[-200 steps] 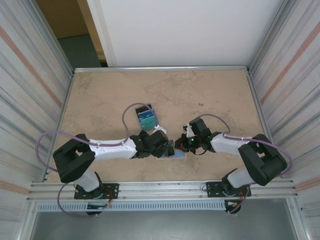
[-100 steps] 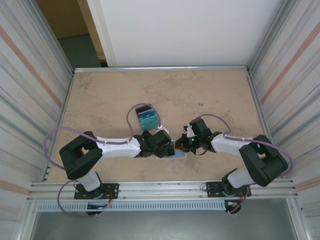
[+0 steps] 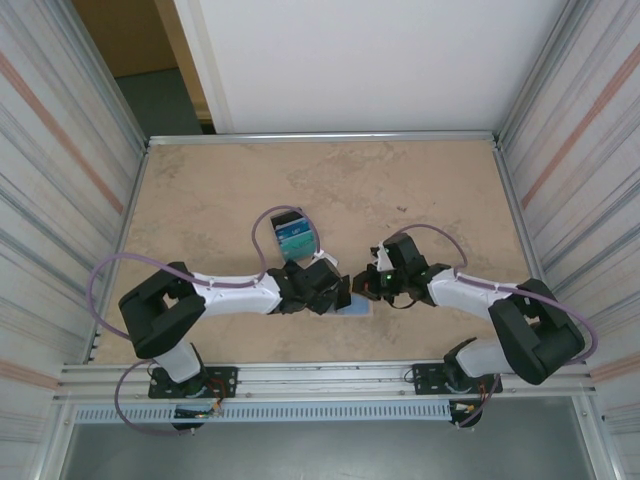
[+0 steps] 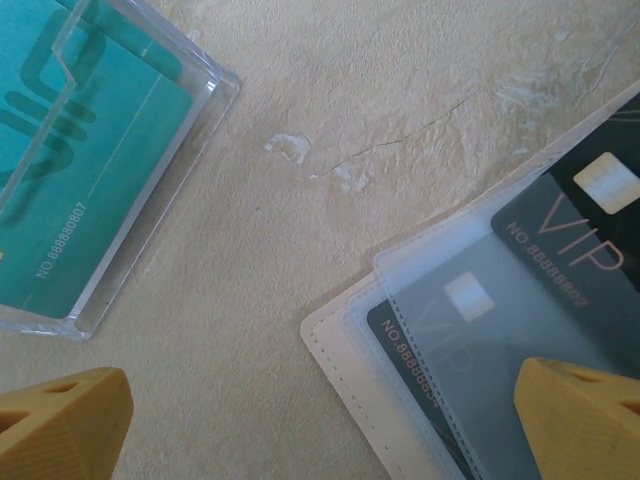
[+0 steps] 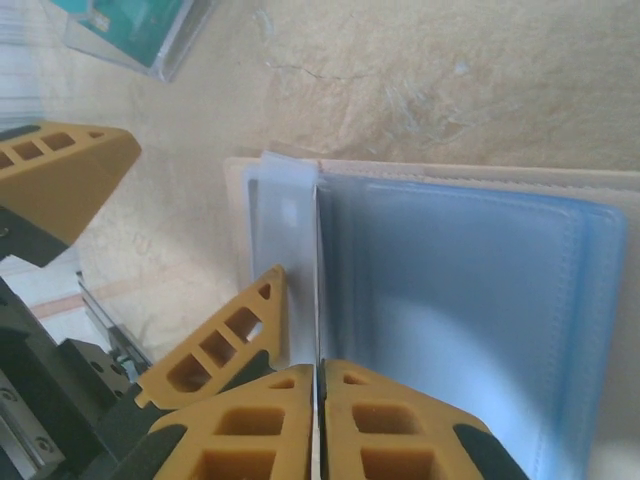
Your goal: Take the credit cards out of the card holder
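Note:
The card holder (image 3: 357, 306) lies open on the table between my two grippers, tan outside (image 4: 340, 345) and light blue inside (image 5: 480, 290). Clear sleeves in it hold black VIP credit cards (image 4: 580, 230). My left gripper (image 3: 335, 291) hovers open over the holder's left corner (image 4: 325, 420), and its yellow fingers (image 5: 225, 340) straddle that end. My right gripper (image 3: 363, 285) is at the holder's fold. Its jaws are pressed together (image 5: 318, 375) on a thin clear sleeve that stands on edge.
A clear plastic box (image 3: 293, 237) with teal cards (image 4: 80, 150) sits just beyond the left gripper. Ribbed metal walls (image 3: 70, 150) close in both sides, and a rail (image 3: 320, 375) runs along the near edge.
The left arm has moved its elbow slightly inward and its gripper has slid slightly right over the holder. The right arm has shifted a little to the right.

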{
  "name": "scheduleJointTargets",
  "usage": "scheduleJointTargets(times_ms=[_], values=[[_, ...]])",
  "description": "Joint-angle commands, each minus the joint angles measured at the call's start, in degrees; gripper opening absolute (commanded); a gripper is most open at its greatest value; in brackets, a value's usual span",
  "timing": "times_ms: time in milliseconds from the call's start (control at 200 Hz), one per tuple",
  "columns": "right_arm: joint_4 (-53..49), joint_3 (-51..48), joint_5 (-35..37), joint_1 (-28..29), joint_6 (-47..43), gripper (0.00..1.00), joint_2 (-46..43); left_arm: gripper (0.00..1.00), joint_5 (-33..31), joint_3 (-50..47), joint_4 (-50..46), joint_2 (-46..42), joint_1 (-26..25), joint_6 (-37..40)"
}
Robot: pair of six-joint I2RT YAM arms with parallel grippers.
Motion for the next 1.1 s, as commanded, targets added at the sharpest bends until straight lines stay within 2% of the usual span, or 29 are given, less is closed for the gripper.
scheduleJointTargets(times_ms=[0,266,426,636,1092], values=[[3.3,-0.3,0.4,1.0,1.1,0.16,1.1,0.99,0.7,-0.7,-1.0,1.0,0.2,-0.9],[5.3,0.7,0.4,2.4,1.8,0.19,5.3,0.99,1.2,-1.5,-1.4,0.3,0.0,-1.8],[3.3,1.6,1.1,2.5,1.0,0.07,6.3,0.99,0.9,-1.8,-1.8,-0.4,0.0,-2.4],[-4.6,3.0,2.1,2.6,-2.5,0.00,4.0,0.99,-0.4,-2.0,-3.5,-1.4,0.2,-3.6],[-14.1,5.2,2.7,1.2,-8.4,0.00,-4.6,0.99,-1.9,-0.6,-5.9,-4.9,0.2,-4.6]])
